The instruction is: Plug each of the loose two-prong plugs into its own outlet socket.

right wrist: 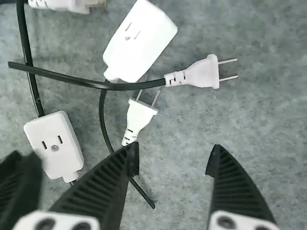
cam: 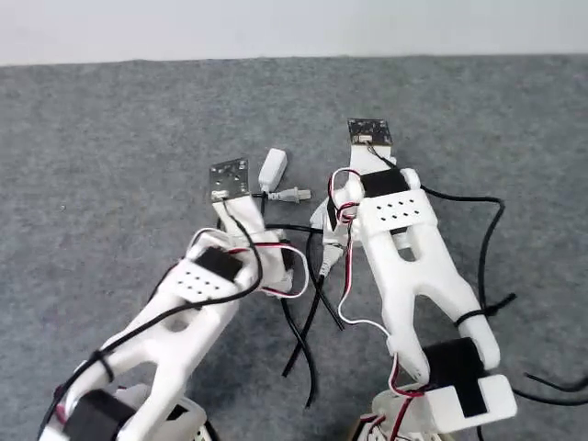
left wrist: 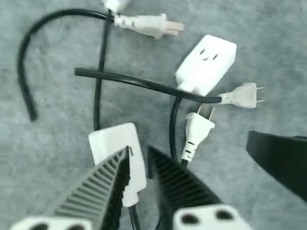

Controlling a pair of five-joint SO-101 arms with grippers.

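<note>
My left gripper (left wrist: 138,154) hangs just above a white two-slot socket block (left wrist: 115,143), its fingers a narrow gap apart with the block's edge showing between them. My right gripper (right wrist: 175,151) stands wide open over the carpet, one fingertip close to a small white two-prong plug (right wrist: 139,115). That plug (left wrist: 196,129) lies loose on its black cord. A second loose plug (right wrist: 199,74) lies beside an oval white socket (right wrist: 139,38), prongs pointing away from it. A third plug (left wrist: 148,24) lies farther off, and it is also in the high view (cam: 289,195).
Black cords (left wrist: 144,84) loop and cross over the grey carpet among the plugs and sockets. In the high view both arms meet over the pile, the left arm (cam: 207,276) and the right arm (cam: 395,211). A white socket (cam: 272,168) lies just beyond them. Open carpet surrounds the pile.
</note>
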